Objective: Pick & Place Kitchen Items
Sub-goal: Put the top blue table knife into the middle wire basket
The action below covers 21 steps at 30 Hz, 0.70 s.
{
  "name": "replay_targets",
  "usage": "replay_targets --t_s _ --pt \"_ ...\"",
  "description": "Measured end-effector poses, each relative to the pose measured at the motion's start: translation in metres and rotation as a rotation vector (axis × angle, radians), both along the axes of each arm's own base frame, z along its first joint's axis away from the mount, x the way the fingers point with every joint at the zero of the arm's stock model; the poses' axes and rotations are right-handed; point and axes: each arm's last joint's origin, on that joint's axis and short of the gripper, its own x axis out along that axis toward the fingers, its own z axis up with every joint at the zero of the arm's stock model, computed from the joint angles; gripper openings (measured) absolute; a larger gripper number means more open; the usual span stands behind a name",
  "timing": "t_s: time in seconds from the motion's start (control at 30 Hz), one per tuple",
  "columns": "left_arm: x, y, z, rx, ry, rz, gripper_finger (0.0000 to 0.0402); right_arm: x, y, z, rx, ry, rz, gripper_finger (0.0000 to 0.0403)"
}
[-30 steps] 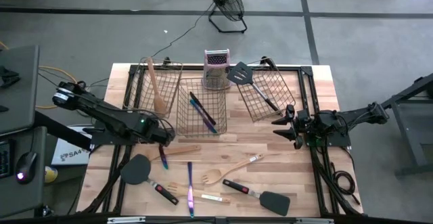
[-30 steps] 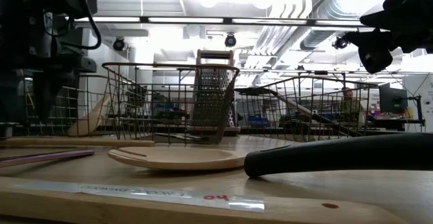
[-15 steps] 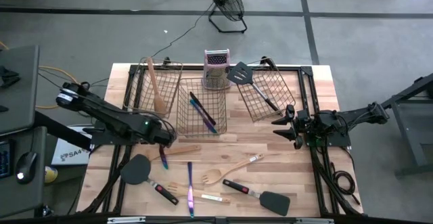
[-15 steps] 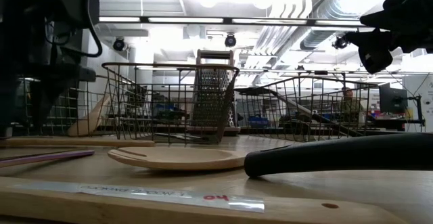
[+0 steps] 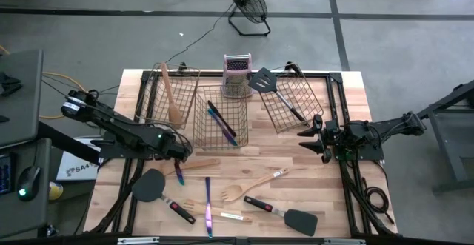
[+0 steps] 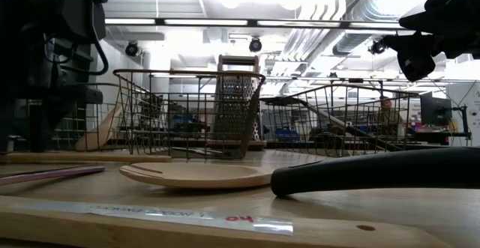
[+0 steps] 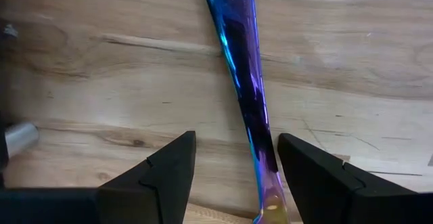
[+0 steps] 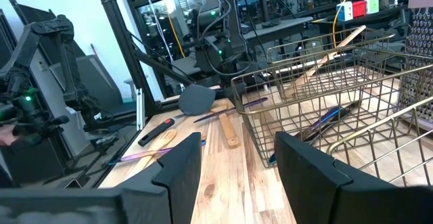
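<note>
The left gripper (image 7: 235, 176) hangs low over the table (image 5: 326, 193), jaws spread wide and empty, the iridescent purple utensil (image 7: 245, 82) lying flat between its fingers (image 7: 166, 176) with bare wood either side. The right gripper (image 5: 305, 140) waits open near the table's right edge, just beside the right basket (image 5: 296, 101).

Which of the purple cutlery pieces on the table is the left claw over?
The short one beside the black spatula: it lies between the open left claw fingers. The longer piece lies apart, nearer the front edge; the others sit in the middle basket.
</note>
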Motion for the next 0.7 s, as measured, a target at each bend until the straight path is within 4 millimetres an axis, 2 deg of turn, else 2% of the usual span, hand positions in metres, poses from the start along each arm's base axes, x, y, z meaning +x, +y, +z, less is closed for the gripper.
replay_targets --t_s 0.13,0.47,0.7 --pt "0.0002 -0.0003 -0.0003 -0.009 -0.002 0.013 0.0202 0.0000 0.0000 0.0000 0.000 0.000 0.000 0.0180" --pt "0.0015 -0.0008 -0.0005 -0.022 -0.014 0.040 0.0119 0.0000 0.0000 0.0000 0.000 0.000 0.000 0.0180" --pt "0.0016 -0.0009 -0.0007 -0.023 -0.016 0.039 0.0092 0.0000 0.0000 0.0000 0.000 0.000 0.000 0.0180"
